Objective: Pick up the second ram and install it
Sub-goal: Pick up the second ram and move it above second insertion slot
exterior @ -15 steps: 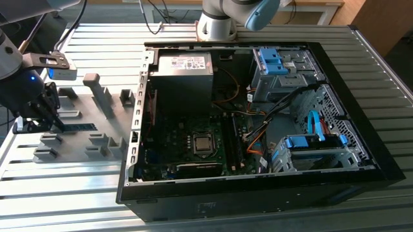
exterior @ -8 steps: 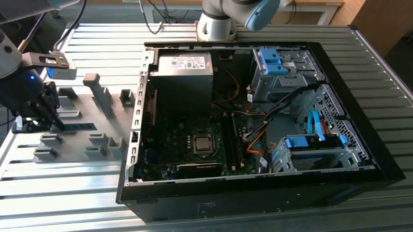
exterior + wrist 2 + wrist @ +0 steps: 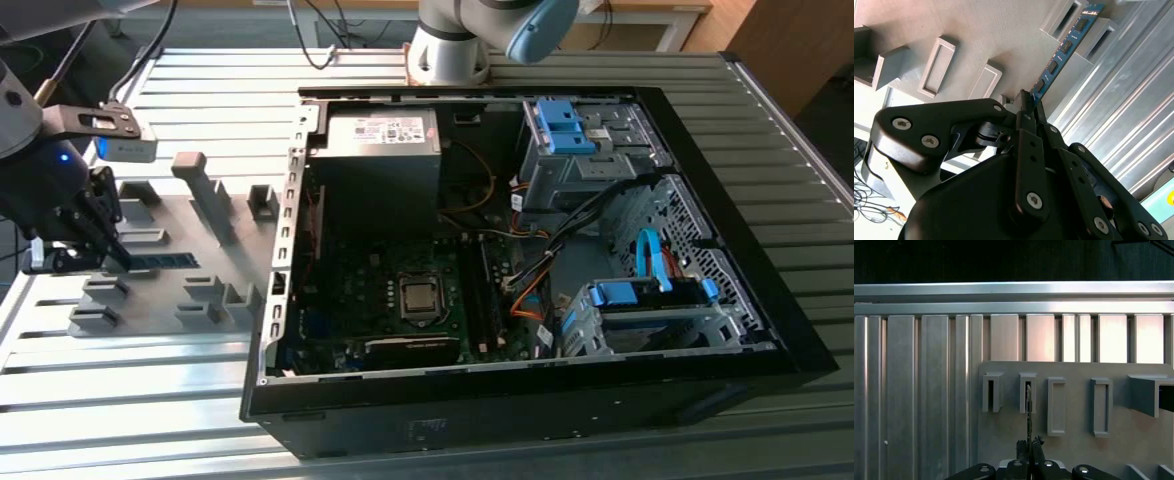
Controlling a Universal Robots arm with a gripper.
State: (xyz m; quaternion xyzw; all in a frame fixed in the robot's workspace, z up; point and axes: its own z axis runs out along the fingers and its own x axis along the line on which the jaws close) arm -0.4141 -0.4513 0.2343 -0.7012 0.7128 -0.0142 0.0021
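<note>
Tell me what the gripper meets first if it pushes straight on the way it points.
The second ram, gripped edge-on in the gripper; straight past it, the grey holder fixture, though depth is unclear.

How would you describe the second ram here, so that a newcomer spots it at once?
Beside the open computer case, on the exterior view's left, lies a grey holder fixture. The second ram is held on edge above it, in the claw: the one thin blue stick with dark chips among plain grey blocks.
</note>
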